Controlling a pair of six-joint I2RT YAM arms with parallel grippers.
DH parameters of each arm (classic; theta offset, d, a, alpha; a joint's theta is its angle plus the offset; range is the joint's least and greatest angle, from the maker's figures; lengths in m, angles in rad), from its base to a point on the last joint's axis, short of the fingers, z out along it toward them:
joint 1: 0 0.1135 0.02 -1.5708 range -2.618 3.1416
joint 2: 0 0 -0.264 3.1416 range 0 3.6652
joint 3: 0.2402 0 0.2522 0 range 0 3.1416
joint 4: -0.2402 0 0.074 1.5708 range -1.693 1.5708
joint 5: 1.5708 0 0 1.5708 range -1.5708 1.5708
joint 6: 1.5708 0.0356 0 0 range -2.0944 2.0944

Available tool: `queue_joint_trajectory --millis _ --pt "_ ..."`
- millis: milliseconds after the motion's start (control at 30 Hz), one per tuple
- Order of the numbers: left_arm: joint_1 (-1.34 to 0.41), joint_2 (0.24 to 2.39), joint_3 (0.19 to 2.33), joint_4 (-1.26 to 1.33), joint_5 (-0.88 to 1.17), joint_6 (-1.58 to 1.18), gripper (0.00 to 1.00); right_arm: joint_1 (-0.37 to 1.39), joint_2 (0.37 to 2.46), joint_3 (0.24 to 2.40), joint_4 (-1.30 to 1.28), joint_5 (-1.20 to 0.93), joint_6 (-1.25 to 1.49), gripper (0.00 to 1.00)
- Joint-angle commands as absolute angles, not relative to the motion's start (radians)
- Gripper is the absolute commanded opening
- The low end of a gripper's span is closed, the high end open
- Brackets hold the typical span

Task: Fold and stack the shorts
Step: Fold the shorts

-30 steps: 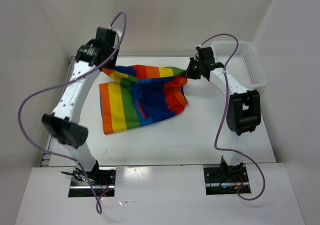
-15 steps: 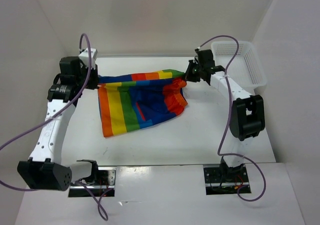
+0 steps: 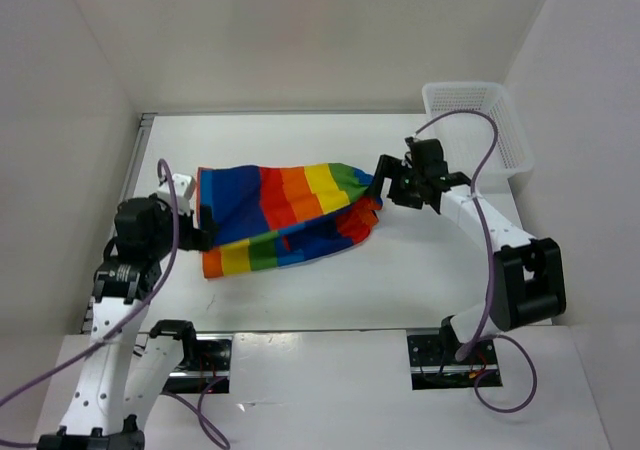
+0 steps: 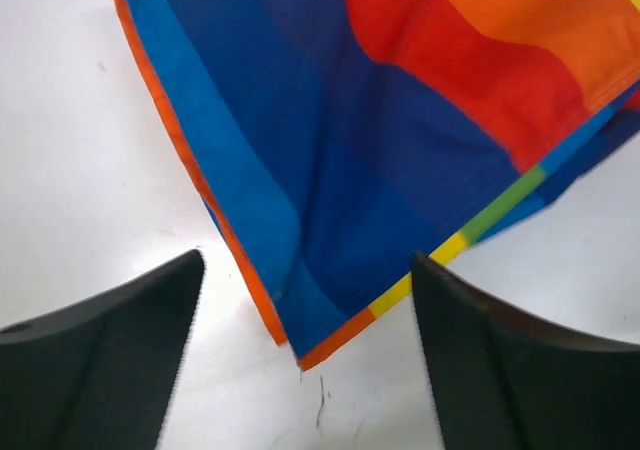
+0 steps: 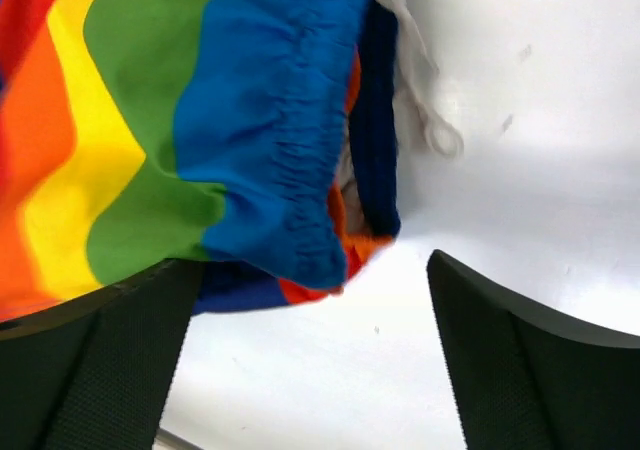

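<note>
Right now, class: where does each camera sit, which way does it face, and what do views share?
Top external: above, behind the bases, facing down on the table; both arms, shorts, basket.
Left wrist: on the left arm, facing down; own fingers frame the shorts' blue corner.
Right wrist: on the right arm, facing down; own fingers frame waistband and drawstring.
Shared: the shorts.

White table (image 3: pixel 430 260), matte, a few small scuffs. Rainbow-striped shorts (image 3: pixel 285 210) lie on it left of centre, doubled over. Blue end is to the left, elastic waistband end to the right. White drawstring (image 5: pixel 412 65) trails off the waistband onto bare tabletop. White mesh basket (image 3: pixel 485 120) sits in the far right corner, well apart from the shorts.
</note>
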State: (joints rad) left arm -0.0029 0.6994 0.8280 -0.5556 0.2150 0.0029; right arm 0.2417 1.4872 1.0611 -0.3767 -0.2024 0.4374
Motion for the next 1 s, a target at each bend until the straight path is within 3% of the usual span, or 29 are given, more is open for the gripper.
queue_joint_trajectory --millis 0,167,200,267,300,400,467,500,600,633,700,967 --pt "-0.014 0.621 0.761 -0.577 0.218 0.000 0.97 0.238 1.390 1.000 -0.388 -0.175 0.448 1.00" --pt "-0.014 0.719 0.799 -0.597 0.166 0.000 1.00 0.247 1.355 0.986 -0.411 -0.133 0.468 1.00" --pt "-0.014 0.741 0.814 -0.597 0.166 0.000 1.00 0.247 1.355 1.006 -0.411 -0.133 0.468 0.95" --pt "-0.014 0.805 0.863 -0.588 0.143 0.000 1.00 0.258 1.355 1.037 -0.411 -0.107 0.479 0.80" --pt "-0.014 0.830 0.877 -0.572 0.143 0.000 1.00 0.258 1.355 1.046 -0.411 -0.097 0.479 0.60" --pt "-0.014 0.931 0.905 -0.537 0.181 0.000 0.91 0.267 1.355 1.068 -0.411 -0.058 0.488 0.32" --pt "-0.014 1.014 0.916 -0.546 0.227 0.000 0.85 0.267 1.367 1.092 -0.429 -0.058 0.477 0.37" --pt "-0.014 1.044 0.926 -0.570 0.227 0.000 0.74 0.267 1.367 1.101 -0.430 -0.049 0.477 0.55" --pt "-0.014 1.143 0.907 -0.690 0.271 0.000 0.50 0.242 1.376 1.112 -0.462 -0.150 0.509 0.63" --pt "-0.005 1.143 0.887 -0.699 0.296 0.000 0.48 0.227 1.376 1.112 -0.472 -0.185 0.523 0.63" --pt "-0.005 1.143 0.844 -0.719 0.349 0.000 0.47 0.201 1.367 1.083 -0.462 -0.251 0.574 0.63" --pt "-0.005 1.140 0.669 -0.752 0.439 0.000 0.60 0.201 1.377 1.083 -0.437 -0.291 0.606 0.60"
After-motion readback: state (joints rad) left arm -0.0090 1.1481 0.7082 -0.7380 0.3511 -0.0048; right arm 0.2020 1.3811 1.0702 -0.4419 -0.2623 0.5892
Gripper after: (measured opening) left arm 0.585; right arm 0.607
